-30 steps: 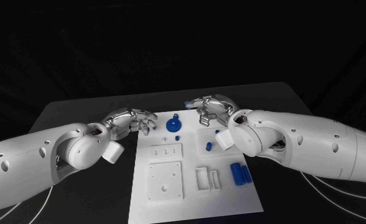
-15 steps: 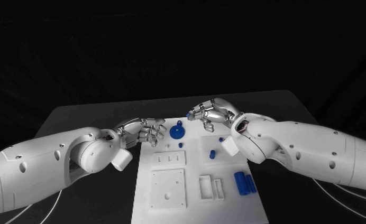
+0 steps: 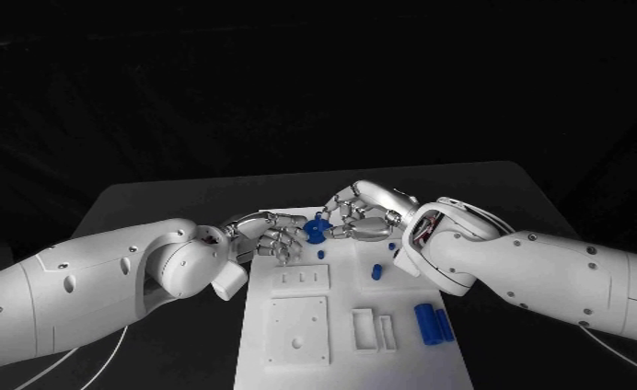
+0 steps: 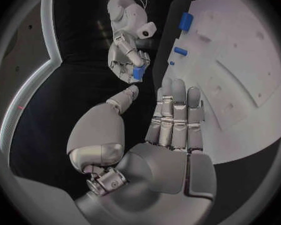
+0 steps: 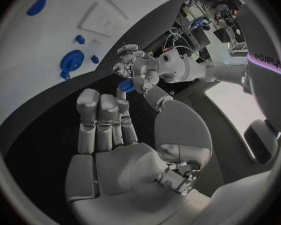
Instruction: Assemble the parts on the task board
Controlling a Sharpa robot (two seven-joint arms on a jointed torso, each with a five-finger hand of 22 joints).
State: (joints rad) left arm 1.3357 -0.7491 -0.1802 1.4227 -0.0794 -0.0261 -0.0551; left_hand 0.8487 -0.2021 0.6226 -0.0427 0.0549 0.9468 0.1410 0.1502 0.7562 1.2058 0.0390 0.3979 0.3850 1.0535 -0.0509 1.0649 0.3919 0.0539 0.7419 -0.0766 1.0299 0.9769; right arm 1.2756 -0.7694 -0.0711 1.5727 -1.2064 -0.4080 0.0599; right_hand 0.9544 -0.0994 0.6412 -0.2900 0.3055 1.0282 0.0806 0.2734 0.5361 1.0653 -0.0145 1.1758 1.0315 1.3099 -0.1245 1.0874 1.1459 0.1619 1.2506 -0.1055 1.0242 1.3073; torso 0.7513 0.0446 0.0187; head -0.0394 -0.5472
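The white task board (image 3: 332, 353) lies between my arms. A round blue part (image 3: 315, 230) with a knob stands at its far end, also seen as the blue disc (image 5: 72, 62). My right hand (image 3: 361, 211) hangs just right of it and pinches a small blue part (image 4: 138, 73) at its fingertips; the right wrist view shows this small part (image 5: 127, 86) by the thumb tip. My left hand (image 3: 272, 234) is close on the other side, fingers straight and holding nothing (image 4: 172, 120). The two hands nearly meet.
On the board's right side lie a small blue peg (image 3: 376, 270), a tiny blue piece (image 3: 394, 245) and two blue cylinders (image 3: 432, 323). White raised blocks (image 3: 297, 326) and slotted frames (image 3: 372, 327) take up the near half. Black table (image 3: 146, 201) surrounds the board.
Both hands have closed in on the round blue part from either side, the left moving right and the right moving down and left. The camera view has also shifted.
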